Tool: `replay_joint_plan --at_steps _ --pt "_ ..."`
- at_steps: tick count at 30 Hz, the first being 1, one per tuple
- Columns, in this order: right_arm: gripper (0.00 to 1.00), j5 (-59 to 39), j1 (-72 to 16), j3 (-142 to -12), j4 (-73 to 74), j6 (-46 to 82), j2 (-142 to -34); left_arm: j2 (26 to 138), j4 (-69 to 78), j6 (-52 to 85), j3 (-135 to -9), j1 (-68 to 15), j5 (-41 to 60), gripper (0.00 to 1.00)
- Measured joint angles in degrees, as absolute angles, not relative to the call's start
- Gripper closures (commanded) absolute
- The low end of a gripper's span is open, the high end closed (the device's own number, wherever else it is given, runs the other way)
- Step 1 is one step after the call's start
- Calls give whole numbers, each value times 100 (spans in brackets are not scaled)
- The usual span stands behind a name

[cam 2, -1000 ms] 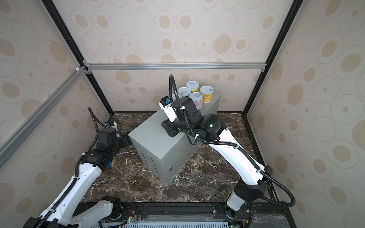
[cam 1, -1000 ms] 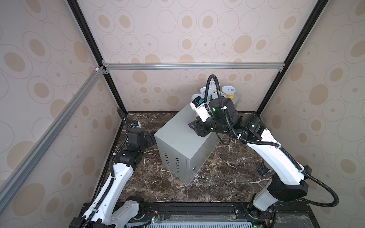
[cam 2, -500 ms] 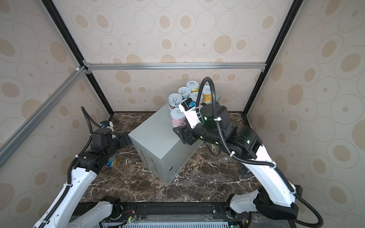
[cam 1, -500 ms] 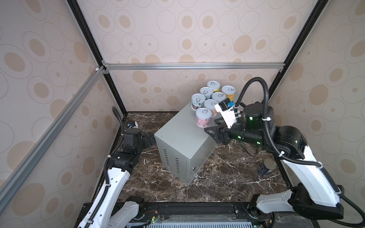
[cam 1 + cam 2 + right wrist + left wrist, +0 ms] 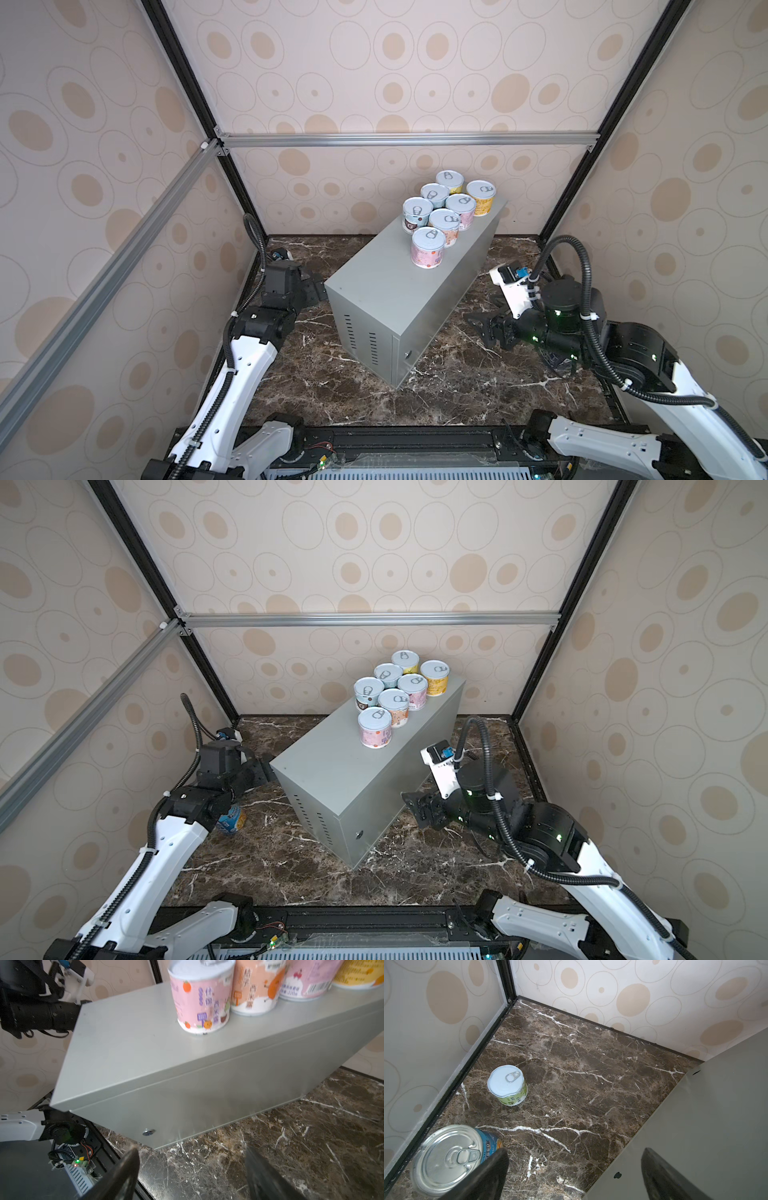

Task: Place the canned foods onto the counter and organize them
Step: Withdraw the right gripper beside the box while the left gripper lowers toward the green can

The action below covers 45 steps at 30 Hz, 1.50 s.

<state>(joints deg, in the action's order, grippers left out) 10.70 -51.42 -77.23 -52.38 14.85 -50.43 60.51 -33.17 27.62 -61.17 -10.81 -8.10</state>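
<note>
- The left fingers are spread wide and hold nothing, raised beside the vented end of the bench. In the left wrist view one fingertip overlaps the rim of the blue can. Closing off-centre could tip that can or shove it into the wall. Its label shows "ESSO", likely Progresso.
- The green can stands upright on the marble surface near the corner. There is little room for a finger on the wall side, so it may skid. Its print is too small to read.
- The bench is much taller than the cans, so a low lift could knock a can against its top edge.
- Seven short cans sit packed at the bench's far end, with the pink can in front.
  - Setting another can too close could nudge the group.
  - The yellow can, near the far corner, could go over the edge.
  - The pink can's purple characters look like "什锦西米露", and the peach can seems to read "桔子西米露".
- The right fingers are apart and empty, high beside the bench's long side. A careless swing could strike it and jolt the cans.
</note>
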Motion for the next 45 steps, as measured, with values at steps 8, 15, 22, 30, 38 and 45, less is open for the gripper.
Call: replay_joint_plan --at_steps 8,15,22,30,38,45 --pt "16 1514 -5142 -6093 -4709 2112 -4711 6818 -3312 2799 -6359 -1041 -917 1" --pt "16 1562 -4759 -4945 -3983 2646 -4932 7719 -3218 2836 -6678 -823 -941 1" --pt "15 1275 -4010 -3739 -3087 3055 -4984 8608 -3070 2897 -6960 -392 -1002 1" --pt "15 1131 -3688 -2995 -2010 3291 -5258 9673 -2971 3026 -7190 43 -1118 1" --pt "14 843 -3667 -2904 -1278 3312 -5878 10468 -2915 3151 -7642 198 -1232 1" --pt "13 657 -3566 -2759 -972 3280 -6075 10663 -2899 3280 -7666 274 -1520 0"
